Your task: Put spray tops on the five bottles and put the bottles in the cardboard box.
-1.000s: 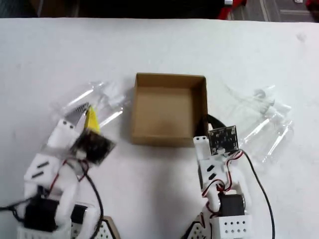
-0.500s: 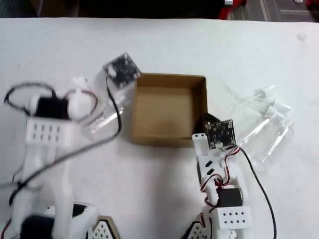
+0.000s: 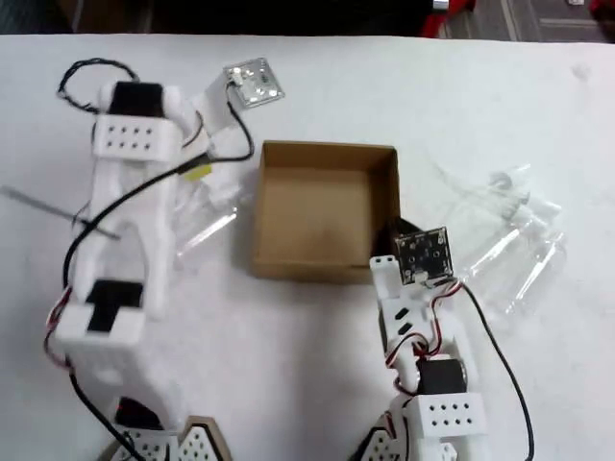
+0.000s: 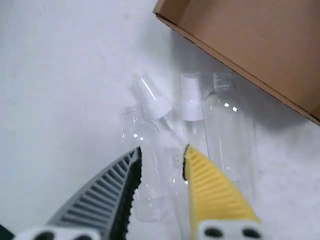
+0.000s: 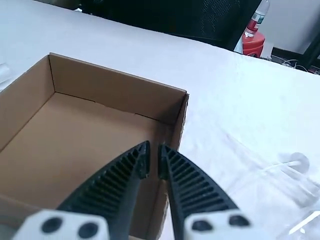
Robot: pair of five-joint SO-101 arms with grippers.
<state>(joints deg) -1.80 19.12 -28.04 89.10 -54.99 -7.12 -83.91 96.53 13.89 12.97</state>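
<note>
Left gripper (image 4: 161, 154): jaws parted, holding nothing, over clear bottles (image 4: 227, 125) lying just left of the box.
Right gripper (image 5: 153, 156): jaws almost together, holding nothing, over the box's near right corner.
Cardboard box (image 3: 327, 154): open-topped, between the two bottle groups.
Spray tops (image 4: 152, 97): at the left bottles' necks.
Right bottles (image 3: 519, 259): lying right of the box.

A white table (image 3: 307, 375) spreads across the high view, with a small faint mark (image 3: 579, 70) near its far right corner. Past its far edge runs a dark strip, and at the right end of that a red object (image 3: 440, 5) sits beside a patch of grey floor (image 3: 548, 17). From the right wrist view, a black chair (image 5: 185, 20) stands behind the table, a red container (image 5: 252, 44) just beside it, with a pale wall (image 5: 295, 22) behind.
</note>
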